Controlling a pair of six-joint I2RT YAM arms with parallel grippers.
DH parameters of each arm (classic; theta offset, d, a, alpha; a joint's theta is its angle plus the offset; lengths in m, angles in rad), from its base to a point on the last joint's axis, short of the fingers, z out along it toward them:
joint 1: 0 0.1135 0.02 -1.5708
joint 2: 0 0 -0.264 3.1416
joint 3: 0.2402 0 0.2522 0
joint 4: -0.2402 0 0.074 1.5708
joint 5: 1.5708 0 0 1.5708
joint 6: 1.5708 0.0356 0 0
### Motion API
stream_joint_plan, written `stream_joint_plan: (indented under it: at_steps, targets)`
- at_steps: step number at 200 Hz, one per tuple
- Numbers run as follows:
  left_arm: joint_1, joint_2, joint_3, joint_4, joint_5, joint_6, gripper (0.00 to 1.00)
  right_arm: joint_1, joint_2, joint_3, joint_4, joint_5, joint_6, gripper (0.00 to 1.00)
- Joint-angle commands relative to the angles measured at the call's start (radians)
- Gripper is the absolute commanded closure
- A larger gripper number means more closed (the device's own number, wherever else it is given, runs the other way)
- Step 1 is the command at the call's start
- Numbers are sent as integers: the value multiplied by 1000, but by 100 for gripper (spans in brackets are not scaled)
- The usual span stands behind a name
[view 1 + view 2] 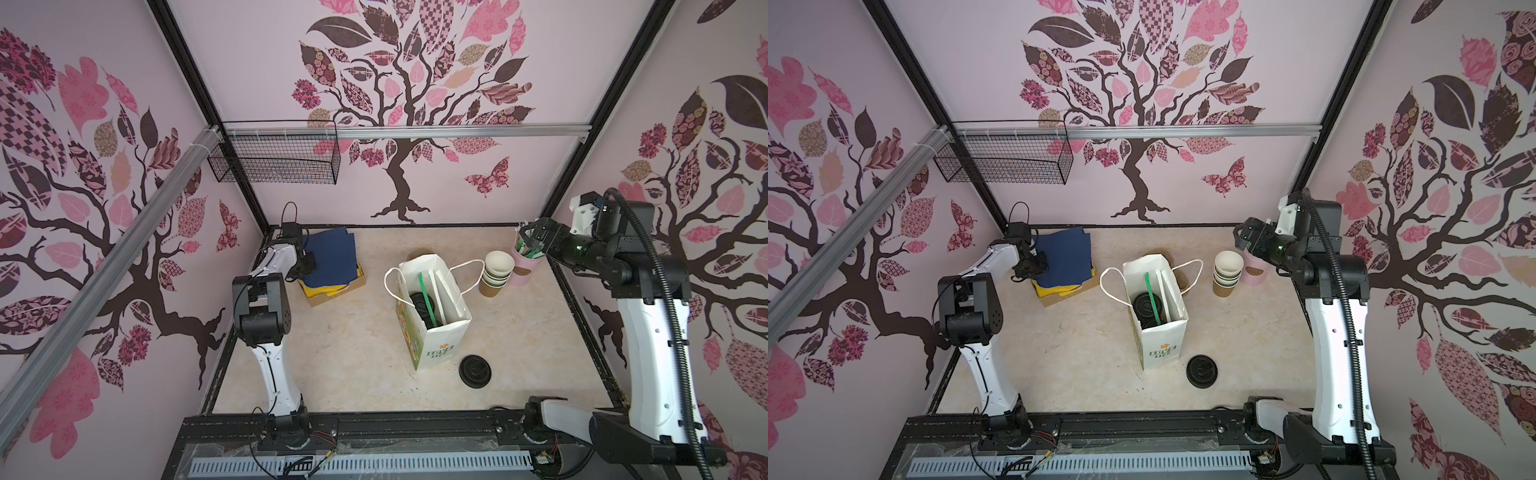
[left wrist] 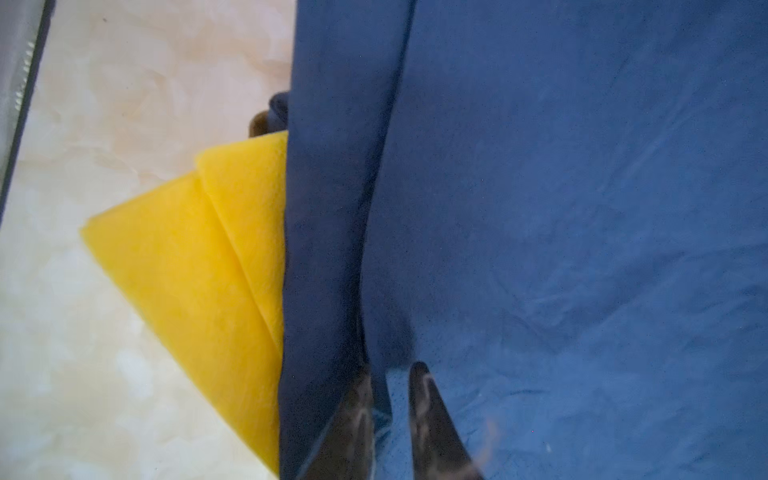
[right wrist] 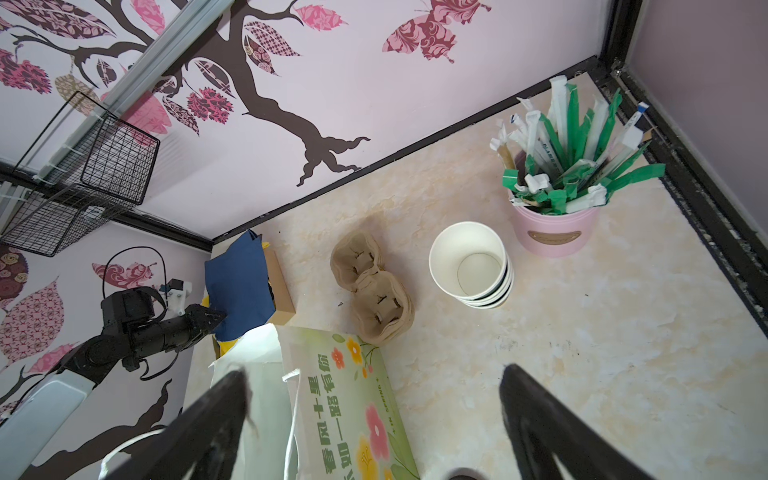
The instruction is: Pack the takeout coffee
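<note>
Takeout coffee [image 1: 417, 302] in bag [image 3: 349, 374] (printed "IN SPRING") — left gripper [image 2: 392, 365] pinching blue napkin [image 2: 582, 208], right gripper [image 3: 374, 370] splayed

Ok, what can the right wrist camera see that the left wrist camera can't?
Only the right wrist view: the pink tub of straws, the stacked paper cups, the brown cup carriers, the flowery paper bag and the open right end effector. Only the left wrist view: a close-up of the fingertips of the left end effector, with blue cloth between them. Both: that left end effector, the blue napkins, yellow napkins beneath them, and the marbled table.
</note>
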Motion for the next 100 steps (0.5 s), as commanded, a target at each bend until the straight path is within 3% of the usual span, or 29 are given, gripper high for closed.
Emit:
stream_joint_plan:
  at_steps: [1,28,100]
  targets:
    - [4,11,48,-13,12,9,87,-2,-6,31,-9,16,-11,3]
    - [4,-2,52,-23,25,10,100,-2,-9,38,-15,21,-15,3]
    - [5,-181,-51,-12,17,-51,100,-2,-19,34,-23,21,-13,3]
